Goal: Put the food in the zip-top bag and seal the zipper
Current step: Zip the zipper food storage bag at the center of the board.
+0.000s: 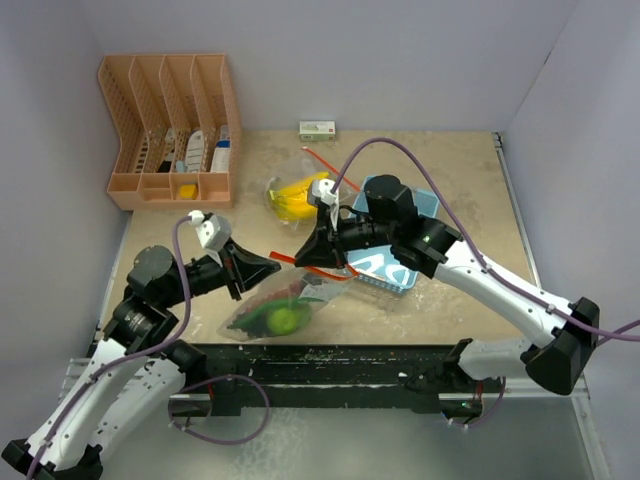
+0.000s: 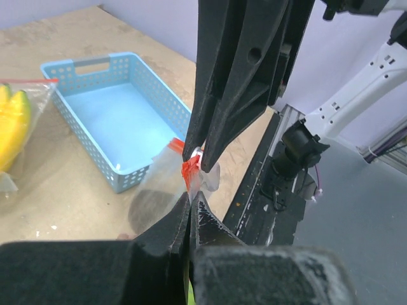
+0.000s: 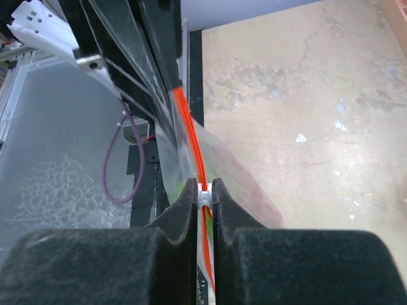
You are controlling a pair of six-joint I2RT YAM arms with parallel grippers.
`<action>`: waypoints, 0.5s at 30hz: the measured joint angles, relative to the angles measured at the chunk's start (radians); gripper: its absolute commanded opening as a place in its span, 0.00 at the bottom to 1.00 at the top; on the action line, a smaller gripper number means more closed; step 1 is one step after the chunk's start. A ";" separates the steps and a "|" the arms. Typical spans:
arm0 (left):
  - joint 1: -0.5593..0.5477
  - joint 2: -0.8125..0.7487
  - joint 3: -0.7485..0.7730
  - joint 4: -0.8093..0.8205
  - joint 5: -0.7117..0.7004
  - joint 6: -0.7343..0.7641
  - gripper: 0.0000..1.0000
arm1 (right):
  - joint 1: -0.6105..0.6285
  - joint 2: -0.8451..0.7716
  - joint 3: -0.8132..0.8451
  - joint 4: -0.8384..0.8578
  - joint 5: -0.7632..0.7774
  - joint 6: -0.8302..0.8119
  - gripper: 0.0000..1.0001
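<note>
A clear zip-top bag (image 1: 262, 322) with an orange-red zipper hangs from my grippers, above the table. Inside it are a round green fruit (image 1: 283, 320) and a long green piece. My left gripper (image 1: 274, 266) is shut on the zipper's end (image 2: 190, 170), jaws pressed together. My right gripper (image 1: 320, 260) is shut on the white zipper slider (image 3: 203, 196), a short way along the zipper strip (image 3: 190, 130) from the left gripper. A yellow banana bunch (image 1: 298, 196) lies farther back inside a second clear bag; it also shows in the left wrist view (image 2: 13, 127).
A light-blue plastic basket (image 1: 392, 268) sits under my right arm and looks empty in the left wrist view (image 2: 150, 152). An orange file organizer (image 1: 170, 130) stands at the back left. A small white box (image 1: 318, 128) lies by the back wall.
</note>
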 measured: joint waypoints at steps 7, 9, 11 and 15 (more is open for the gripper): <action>0.000 -0.044 0.098 -0.132 -0.147 0.051 0.00 | -0.010 -0.061 -0.058 -0.005 0.071 0.002 0.00; 0.000 -0.055 0.127 -0.175 -0.210 0.065 0.00 | -0.013 -0.076 -0.075 -0.006 0.092 0.005 0.00; 0.000 -0.064 0.164 -0.224 -0.283 0.081 0.00 | -0.017 -0.095 -0.098 -0.006 0.111 0.009 0.00; -0.001 -0.073 0.235 -0.296 -0.413 0.109 0.00 | -0.021 -0.135 -0.143 -0.005 0.146 0.024 0.00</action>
